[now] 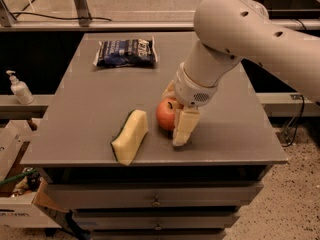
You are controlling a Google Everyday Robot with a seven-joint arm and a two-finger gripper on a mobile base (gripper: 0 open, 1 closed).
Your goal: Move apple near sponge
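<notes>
The red-orange apple [166,114] sits on the grey table [80,114], just right of the pale yellow sponge [130,136], which lies near the front edge with its dark green layer on its left face. A small gap separates apple and sponge. My gripper [173,116] comes down from the upper right and is open around the apple: one pale finger [183,128] lies against its right front side, and the other shows partly behind it. The apple appears to rest on the tabletop.
A dark blue crinkly snack bag [126,52] lies at the back left of the table. My large white arm [240,29] spans the right side. A white pump bottle [19,88] stands on a ledge to the left, with cardboard boxes [15,204] below.
</notes>
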